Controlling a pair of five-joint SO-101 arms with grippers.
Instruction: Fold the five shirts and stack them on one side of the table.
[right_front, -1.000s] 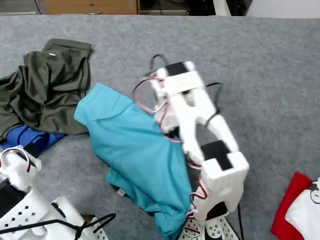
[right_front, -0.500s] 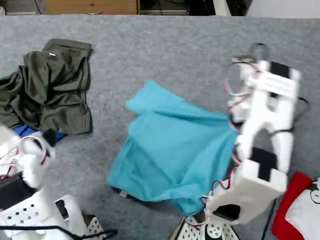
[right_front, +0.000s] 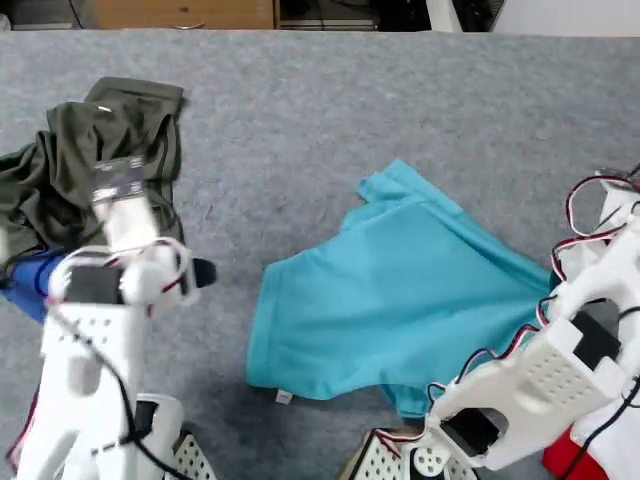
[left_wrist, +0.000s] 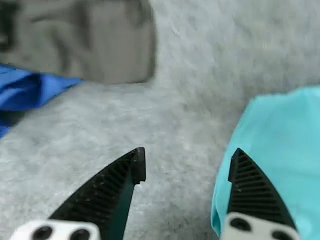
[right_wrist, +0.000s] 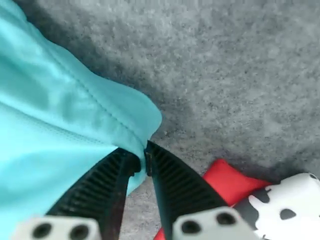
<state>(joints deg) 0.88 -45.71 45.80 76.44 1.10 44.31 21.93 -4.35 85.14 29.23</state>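
Note:
A teal shirt (right_front: 400, 290) lies spread on the grey table, right of centre. My right gripper (right_wrist: 145, 150) is shut on that shirt's hem (right_wrist: 130, 115) at its right edge, close to the table. The right arm (right_front: 590, 300) stands at the table's right side. My left gripper (left_wrist: 189, 152) hangs open over bare table, with nothing between its fingers. It sits just left of the teal shirt (left_wrist: 280, 150), and in the high view the left gripper (right_front: 200, 272) is beside a crumpled olive shirt (right_front: 90, 170). A blue shirt (right_front: 25, 275) pokes out from under the olive one.
A red shirt (right_front: 570, 455) with a white print (right_wrist: 285, 205) lies at the front right corner, next to the right arm's base. The olive shirt (left_wrist: 85, 40) and blue shirt (left_wrist: 30, 90) fill the far left. A wooden cabinet (right_front: 180, 12) borders the back.
The right arm has swung right, dragging the teal shirt with it and spreading it out. The left arm has lowered from the front left corner and come forward toward the teal shirt.

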